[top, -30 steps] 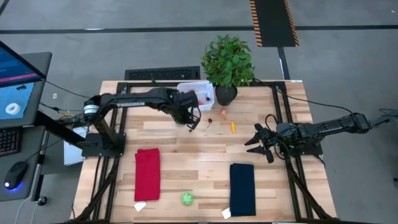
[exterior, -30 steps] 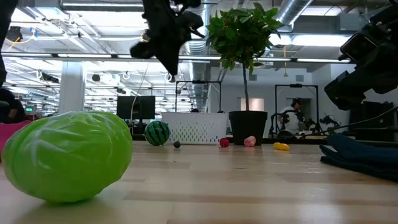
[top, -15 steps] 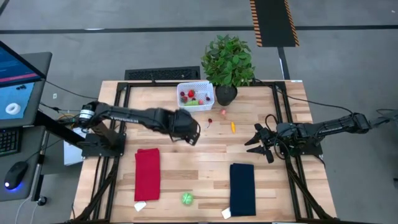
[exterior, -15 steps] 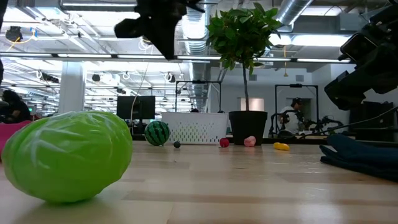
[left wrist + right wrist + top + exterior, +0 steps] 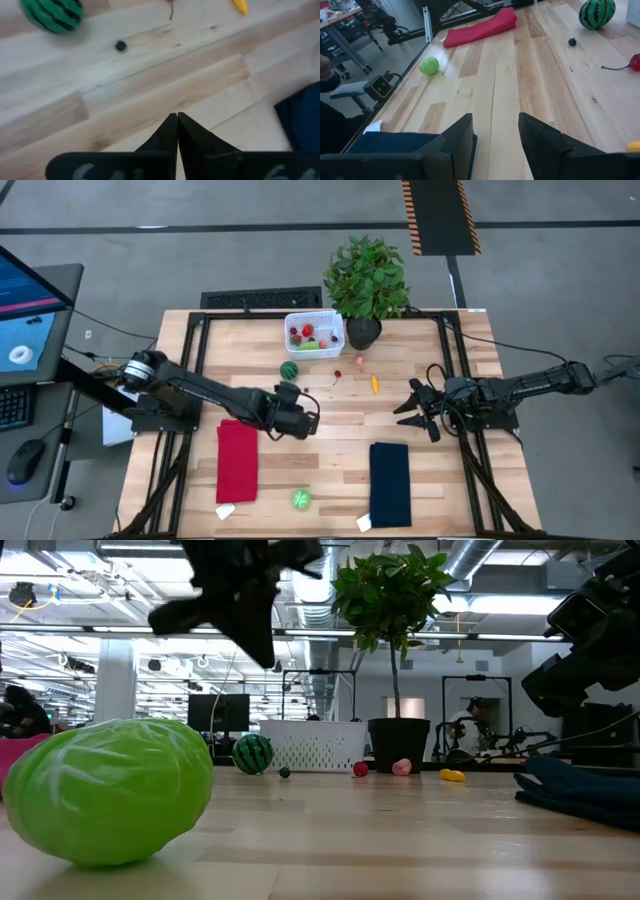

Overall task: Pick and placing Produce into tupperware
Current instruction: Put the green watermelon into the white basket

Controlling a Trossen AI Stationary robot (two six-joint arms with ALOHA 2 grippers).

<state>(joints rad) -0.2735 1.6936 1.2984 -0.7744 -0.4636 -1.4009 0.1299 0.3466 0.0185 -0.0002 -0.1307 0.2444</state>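
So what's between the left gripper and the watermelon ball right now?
High view: bare wood lies between the left gripper and the watermelon ball. The left wrist view shows a small dark ball close by the watermelon.

This was a robotics lab or workshop. Exposed silver ceiling ducts [image 5: 480, 560] filled the low view's upper right, and a pale wooden plank table [image 5: 330, 430] on a black metal frame sat mid-frame overhead, above grey concrete floor [image 5: 200, 240], beside a blue-lit computer monitor [image 5: 25, 310] at the left edge.

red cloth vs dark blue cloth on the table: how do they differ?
Colour: the red cloth is bright red, the dark blue cloth navy. Side: the red cloth lies on the left arm's half, the dark blue cloth on the right arm's. Both are folded rectangles lying flat, long sides parallel, near the table's front edge.
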